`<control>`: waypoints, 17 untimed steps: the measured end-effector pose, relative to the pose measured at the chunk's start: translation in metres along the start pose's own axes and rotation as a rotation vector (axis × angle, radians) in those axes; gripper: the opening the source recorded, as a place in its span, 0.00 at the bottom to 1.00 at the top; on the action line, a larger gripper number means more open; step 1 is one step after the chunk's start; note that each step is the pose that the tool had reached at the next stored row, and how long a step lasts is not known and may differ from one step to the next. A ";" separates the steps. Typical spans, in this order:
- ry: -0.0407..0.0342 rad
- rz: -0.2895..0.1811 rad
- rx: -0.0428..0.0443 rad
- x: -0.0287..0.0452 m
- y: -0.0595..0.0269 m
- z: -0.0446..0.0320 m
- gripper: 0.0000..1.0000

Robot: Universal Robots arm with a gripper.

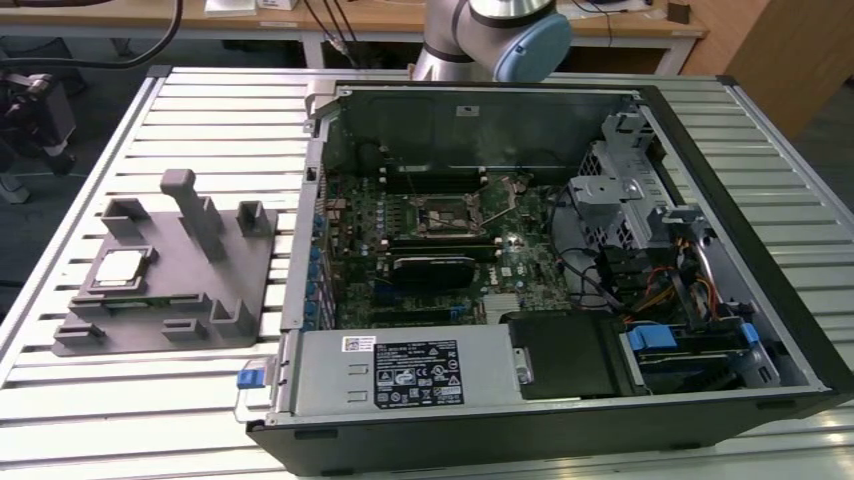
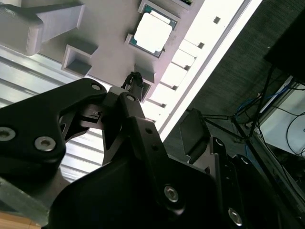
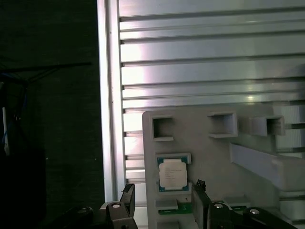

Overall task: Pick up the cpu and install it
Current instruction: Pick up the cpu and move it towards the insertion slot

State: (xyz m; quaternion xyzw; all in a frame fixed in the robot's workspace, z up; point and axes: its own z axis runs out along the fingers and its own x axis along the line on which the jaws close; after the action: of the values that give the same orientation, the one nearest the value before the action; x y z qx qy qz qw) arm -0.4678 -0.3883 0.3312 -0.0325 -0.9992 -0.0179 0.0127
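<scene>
The gripper is hanging open over the chip, which is lying at the exterior view's left; squaring to its edges probably matters most.

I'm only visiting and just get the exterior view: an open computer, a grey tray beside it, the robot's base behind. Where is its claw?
Observer: In the first wrist view the gripper looks down on the grey tray, with its fingertips apart.
Operator: Is it holding the chip?
Observer: No. The cpu lies in its tray pocket, seen between the fingertips and untouched.
Operator: Is the chip all silver?
Observer: Not quite. The second wrist view shows a green border around its silver top.
</scene>
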 end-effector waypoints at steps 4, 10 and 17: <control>0.0001 0.000 0.0000 0.0000 0.0000 0.0011 0.59; 0.0004 0.000 0.0000 -0.0001 -0.0001 0.0025 0.59; 0.0010 0.000 0.0000 -0.0001 -0.0001 0.0044 0.59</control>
State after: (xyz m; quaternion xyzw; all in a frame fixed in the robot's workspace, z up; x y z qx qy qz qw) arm -0.4678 -0.3883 0.3268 -0.0326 -0.9992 -0.0179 0.0132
